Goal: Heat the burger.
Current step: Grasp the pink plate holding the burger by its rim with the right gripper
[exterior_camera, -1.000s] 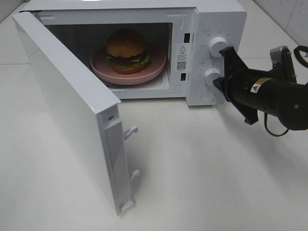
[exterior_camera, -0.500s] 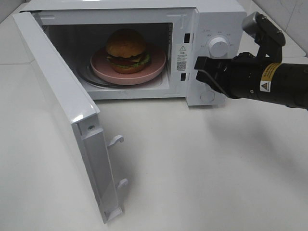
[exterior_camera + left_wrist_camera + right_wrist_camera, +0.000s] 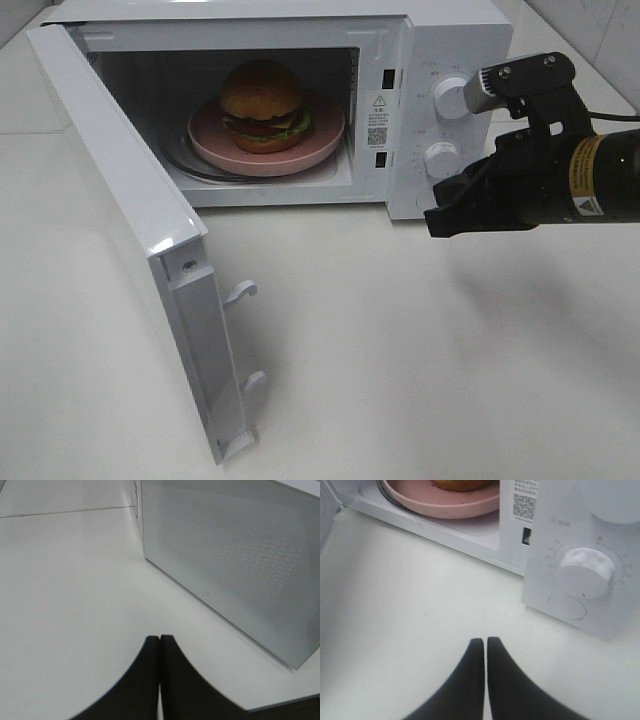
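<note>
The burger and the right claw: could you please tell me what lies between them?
In the exterior high view, the plate's rim and the microwave's labelled front frame separate the burger from the right claw.

Burger (image 3: 263,105): round, glossy brown bun on top, green lettuce and dark patty showing at the edge. Intact, upright, layers stacked straight. Sits roughly centred on the pink plate (image 3: 322,140), smaller than it, inside the microwave (image 3: 455,40) cavity. The door (image 3: 120,190) stands wide open.
</note>
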Robot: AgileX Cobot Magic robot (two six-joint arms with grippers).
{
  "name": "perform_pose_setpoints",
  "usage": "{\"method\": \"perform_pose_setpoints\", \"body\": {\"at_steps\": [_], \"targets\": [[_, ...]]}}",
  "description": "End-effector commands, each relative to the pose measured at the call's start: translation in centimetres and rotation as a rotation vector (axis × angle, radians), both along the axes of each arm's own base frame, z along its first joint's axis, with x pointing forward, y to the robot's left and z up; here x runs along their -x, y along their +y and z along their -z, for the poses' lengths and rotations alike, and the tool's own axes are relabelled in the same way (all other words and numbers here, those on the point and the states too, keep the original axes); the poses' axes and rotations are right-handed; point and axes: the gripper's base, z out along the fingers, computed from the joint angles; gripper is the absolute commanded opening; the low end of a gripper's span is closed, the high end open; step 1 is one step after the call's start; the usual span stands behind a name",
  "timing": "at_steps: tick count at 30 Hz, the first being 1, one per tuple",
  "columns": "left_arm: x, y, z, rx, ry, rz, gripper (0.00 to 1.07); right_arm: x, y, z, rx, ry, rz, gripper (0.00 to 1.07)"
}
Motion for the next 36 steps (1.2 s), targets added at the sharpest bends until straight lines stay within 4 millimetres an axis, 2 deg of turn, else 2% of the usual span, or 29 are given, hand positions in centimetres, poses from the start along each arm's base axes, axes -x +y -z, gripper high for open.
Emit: {"method": "perform_pose_setpoints", "body": {"at_steps": [1,7,8,10,11,14,17,21,27,31,36], "targets": [[0.2,0.0,0.0,0.011,-0.029,0.002,0.0,0.0,-0.5,-0.1,0.089,-0.029,-0.003,0.02],[0.2,0.0,0.0,0.011,-0.029,0.002,0.0,-0.1,-1.9,0.3,0.211,0.016,0.105,0.03],[0.2,0.0,0.0,0.011,-0.029,0.002,0.0,-0.1,-2.5,0.5,0.233,0.051,0.173,0.03],[0.2,0.0,0.0,0.011,-0.029,0.002,0.0,-0.1,-2.6,0.6,0.232,0.066,0.203,0.03],[0.2,0.0,0.0,0.011,-0.029,0.002,0.0,-0.3,-3.0,0.5,0.22,0.106,0.286,0.03],[0.2,0.0,0.0,0.011,-0.029,0.002,0.0,-0.3,-3.3,0.3,0.219,0.164,0.377,0.03],[0.2,0.0,0.0,0.011,-0.029,0.002,0.0,-0.4,-3.5,-0.1,0.241,0.234,0.423,0.03],[0.2,0.0,0.0,0.011,-0.029,0.002,0.0,-0.3,-3.3,-0.5,0.272,0.334,0.408,0.03],[0.2,0.0,0.0,0.011,-0.029,0.002,0.0,0.4,-1.3,-1.8,0.212,0.503,0.203,0.05],[0.2,0.0,0.0,0.011,-0.029,0.002,0.0,0.5,-0.4,-2.2,0.133,0.508,0.126,0.09],[0.2,0.0,0.0,0.011,-0.029,0.002,0.0,0.5,-0.3,-2.2,0.125,0.508,0.124,0.16]]}}
